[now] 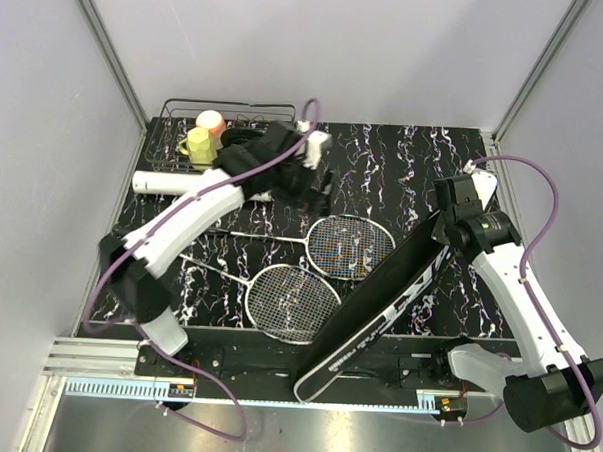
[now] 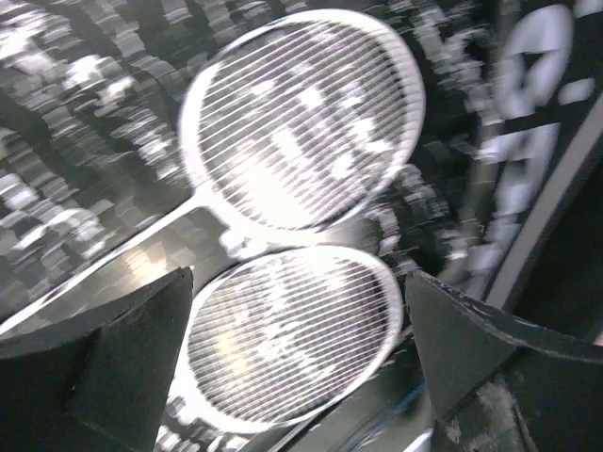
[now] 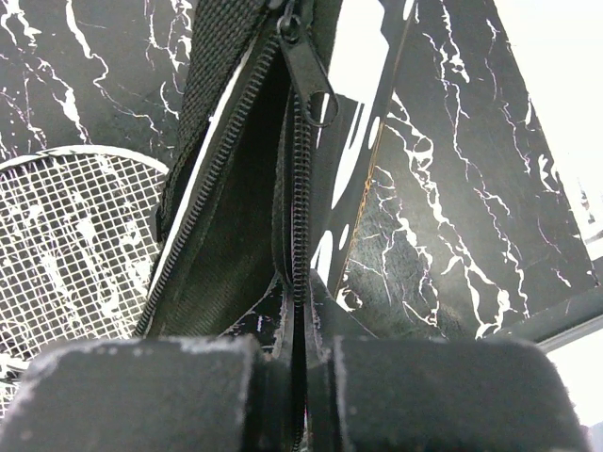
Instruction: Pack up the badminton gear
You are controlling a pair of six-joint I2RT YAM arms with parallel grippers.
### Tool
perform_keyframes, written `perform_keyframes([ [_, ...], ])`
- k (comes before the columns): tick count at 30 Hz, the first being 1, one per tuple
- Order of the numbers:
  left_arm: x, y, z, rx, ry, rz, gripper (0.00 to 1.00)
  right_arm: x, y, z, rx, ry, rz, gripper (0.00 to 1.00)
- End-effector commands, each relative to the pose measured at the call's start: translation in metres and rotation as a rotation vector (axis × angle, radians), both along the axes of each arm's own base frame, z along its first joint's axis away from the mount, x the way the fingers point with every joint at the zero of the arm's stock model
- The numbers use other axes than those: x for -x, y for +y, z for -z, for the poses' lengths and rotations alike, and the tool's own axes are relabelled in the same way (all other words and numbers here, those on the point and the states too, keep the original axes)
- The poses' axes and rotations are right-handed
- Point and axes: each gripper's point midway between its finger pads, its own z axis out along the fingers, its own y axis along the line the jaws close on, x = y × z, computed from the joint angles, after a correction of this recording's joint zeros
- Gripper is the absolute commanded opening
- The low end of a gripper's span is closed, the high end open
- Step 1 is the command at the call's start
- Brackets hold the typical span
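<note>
Right pincer (image 3: pixel 297 381) pinched tight on my bag (image 3: pixel 221 245), at its zipper edge | my left pincer (image 2: pixel 301 315) spread wide, holding nothing | both rackets (image 1: pixel 290 301) side by side, just left of the bag

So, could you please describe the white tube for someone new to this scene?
Find the black wire basket at the table's far left corner. Just in front lies the white tube, the only plain white cylinder, unlike the strung rackets.

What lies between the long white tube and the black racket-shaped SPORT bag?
Top view: two white-strung, white-shafted rackets lie between the white tube and the black bag, heads nearest the bag; the left arm crosses above.
</note>
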Motion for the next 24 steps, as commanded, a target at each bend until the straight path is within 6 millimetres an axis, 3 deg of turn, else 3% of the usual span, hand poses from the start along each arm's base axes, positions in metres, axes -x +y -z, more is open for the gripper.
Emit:
perform_keyframes([
  [1,-0.008,0.100,0.011,-0.322,-0.262,-0.054,0.98,-0.006,0.006,-0.011,-0.049,-0.052,-0.026,0.00],
  [2,0.003,0.124,0.050,-0.436,-0.255,-0.029,0.98,-0.006,0.006,-0.010,-0.051,-0.050,-0.031,0.00],
  [4,-0.005,0.143,0.041,-0.478,-0.442,-0.051,0.98,-0.003,0.008,-0.008,-0.055,-0.045,-0.051,0.00],
  [5,0.000,0.150,0.058,-0.500,-0.437,-0.041,0.98,-0.003,0.009,-0.008,-0.056,-0.045,-0.061,0.00],
  [8,-0.016,0.142,0.044,-0.501,-0.487,-0.036,0.87,0.000,0.010,-0.010,-0.056,-0.057,-0.088,0.00],
  [9,-0.018,0.140,0.059,-0.545,-0.429,-0.004,0.81,0.000,0.010,-0.011,-0.049,-0.058,-0.097,0.00],
  [10,-0.026,0.132,0.052,-0.524,-0.426,0.026,0.75,0.001,0.009,-0.013,-0.046,-0.061,-0.097,0.00],
  [11,-0.031,0.128,0.057,-0.533,-0.410,0.053,0.75,0.001,0.009,-0.016,-0.047,-0.067,-0.097,0.00],
  [12,-0.037,0.122,0.079,-0.538,-0.353,0.110,0.75,0.002,0.012,-0.018,-0.063,-0.072,-0.110,0.00],
  [14,-0.052,0.116,0.089,-0.538,-0.329,0.155,0.75,0.003,0.014,-0.025,-0.083,-0.095,-0.116,0.00],
  [15,-0.056,0.114,0.114,-0.526,-0.244,0.191,0.74,0.003,0.015,-0.026,-0.090,-0.100,-0.115,0.00],
  [17,-0.062,0.103,0.122,-0.512,-0.219,0.257,0.68,0.006,0.016,-0.030,-0.099,-0.112,-0.120,0.00],
  [20,-0.076,0.090,0.136,-0.495,-0.265,0.309,0.69,0.009,0.016,-0.029,-0.108,-0.117,-0.125,0.00],
  [24,-0.086,0.091,0.158,-0.532,-0.253,0.387,0.70,0.011,0.021,-0.028,-0.131,-0.114,-0.142,0.00],
])
